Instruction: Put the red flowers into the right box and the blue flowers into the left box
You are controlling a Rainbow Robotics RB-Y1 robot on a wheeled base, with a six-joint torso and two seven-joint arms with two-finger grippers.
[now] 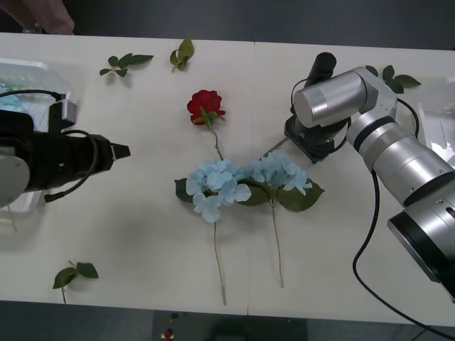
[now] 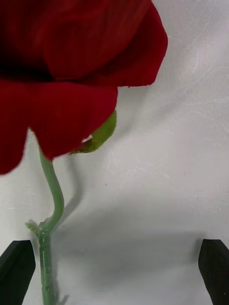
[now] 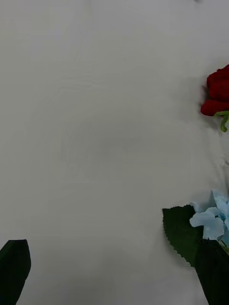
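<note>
Over the table, right pincer (image 2: 114, 271) gapes beside rose stem (image 2: 46, 267).

A white table (image 1: 142, 213) with a centre seam stands against a dark grey floor.

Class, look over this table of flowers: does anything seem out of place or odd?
Loose green leaf sprigs lie scattered apart from any flower: three near the far edge, one pair near the front. The red rose and two blue hydrangeas lie flat on the table, unsorted.
</note>
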